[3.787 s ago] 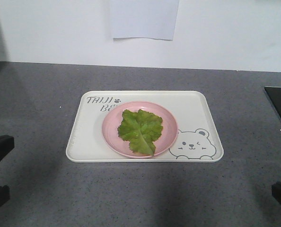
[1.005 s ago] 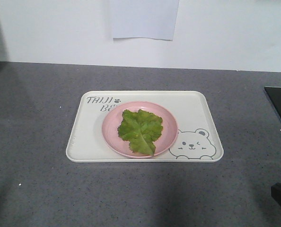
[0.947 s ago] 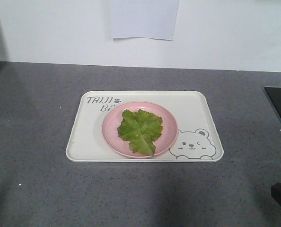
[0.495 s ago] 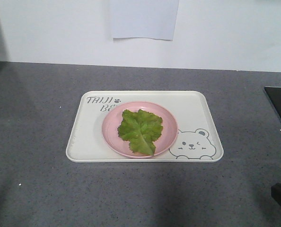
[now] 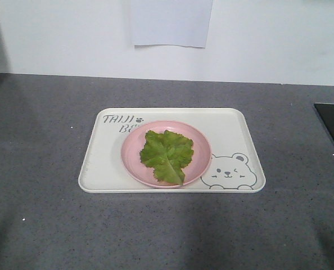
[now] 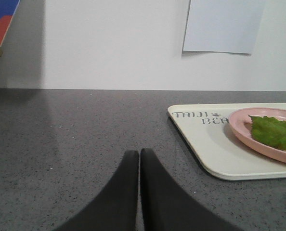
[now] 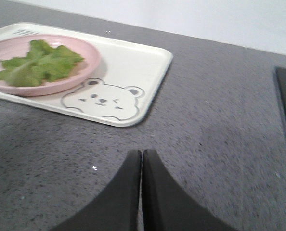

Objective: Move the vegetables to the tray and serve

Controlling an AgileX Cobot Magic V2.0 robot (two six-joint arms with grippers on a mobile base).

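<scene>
Lettuce on its plate, both grippers away from the tray

The left gripper [image 6: 139, 161] rests pressed shut, holding nothing, over the grey desk [image 5: 37, 140] — left of the tray [image 5: 105, 163]. The lettuce leaf [image 5: 167, 154] lies on the pink plate [image 5: 199, 143] on the tray. The right gripper [image 7: 141, 161] is pinched shut too. The moving looks done; the tray is in place, and the right gripper is still drawing back from it.

Bare grey countertop [image 5: 43, 140] rings the tray [image 5: 105, 169] on all sides, widest at 6 and 9 o'clock. The tray's low rim and the pink plate [image 5: 198, 166] on it are the only raised edges. A black slab [image 5: 333, 126] lies at 3 o'clock.
</scene>
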